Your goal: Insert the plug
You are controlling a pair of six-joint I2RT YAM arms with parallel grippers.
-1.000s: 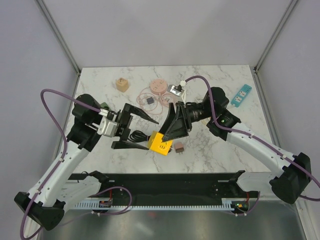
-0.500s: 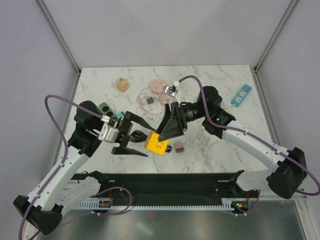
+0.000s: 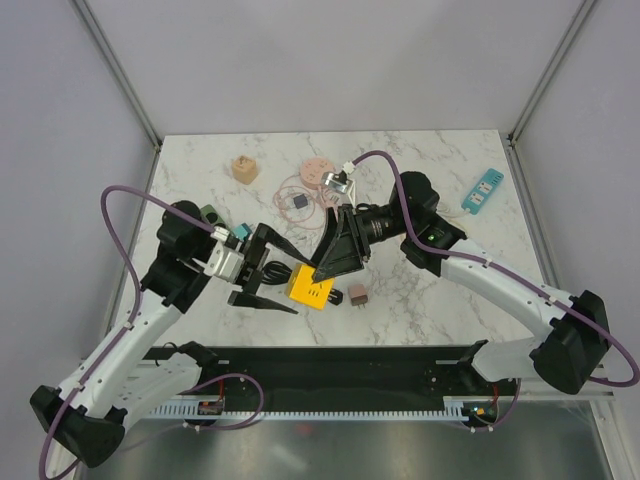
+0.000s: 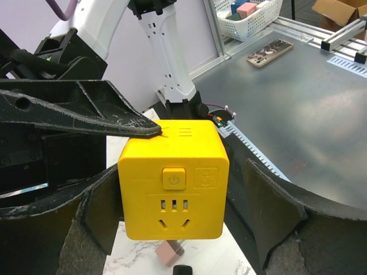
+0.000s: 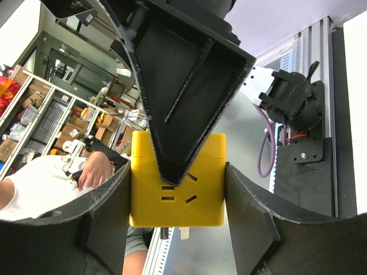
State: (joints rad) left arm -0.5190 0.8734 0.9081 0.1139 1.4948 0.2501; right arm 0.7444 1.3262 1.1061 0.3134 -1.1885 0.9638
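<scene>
Plug, small and brown, lies on the table just right of the yellow socket cube. Right gripper clamps the cube. Left gripper brackets it with fingers wide, about to grasp it. Next it should close squarely on the cube.

socket cube: yellow plastic, smooth, satin sheen | left fingers: black plastic, matt, grainy, edges scuffed pale | table: white marble-look top, grey veins, smooth | arm shells: white plastic, glossy | cable: purple sheath, smooth | bench: grey metal, dull sheen
</scene>
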